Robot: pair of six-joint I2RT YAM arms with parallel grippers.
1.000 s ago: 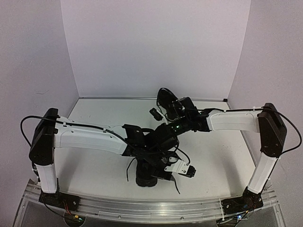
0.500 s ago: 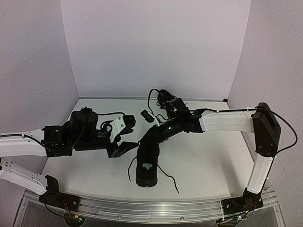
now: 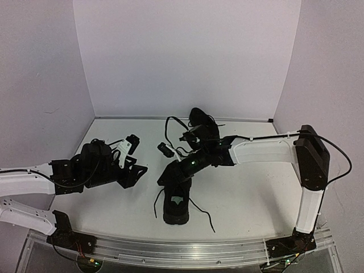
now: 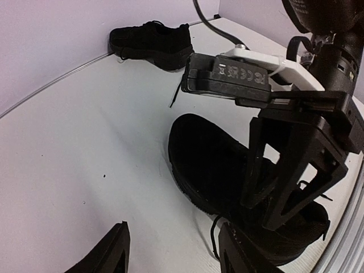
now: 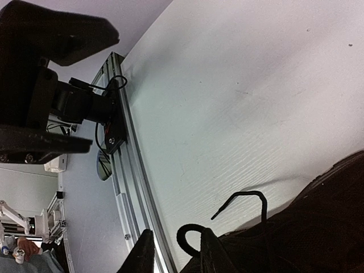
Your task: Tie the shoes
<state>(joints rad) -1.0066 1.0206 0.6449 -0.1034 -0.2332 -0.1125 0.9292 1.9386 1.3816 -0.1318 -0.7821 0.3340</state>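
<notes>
- A matte white table (image 3: 256, 193) stands in a corner of plain pale lilac walls (image 3: 187, 57), with a ribbed aluminium rail (image 3: 170, 253) along its near edge.
- The left arm lies low and stretched along the left side of the table, its wrist turned inward toward the middle. The left gripper (image 3: 135, 172) hangs just beside the near shoe (image 3: 176, 207), apart from it.
- From the left wrist view, that gripper's two dark fingers stand wide apart with only bare table between them — nothing held.
- The right arm rises from its base, bends at the elbow and reaches left across the table. The right gripper (image 3: 168, 176) points down over the near shoe.
- Its fingers are parted only a little. A curl of thin black lace (image 5: 190, 230) sits in the narrow gap; whether they touch it I cannot tell.
- A black module (image 4: 227, 73) on the right wrist bears small white printed marks, too small to read.
- The near shoe is black with a woven-looking upper — toe toward the back wall, its loose laces trailing onto the table on both sides.
- The far shoe (image 3: 200, 120), also black and low-cut, lies close to the back wall, well apart from its mate.
</notes>
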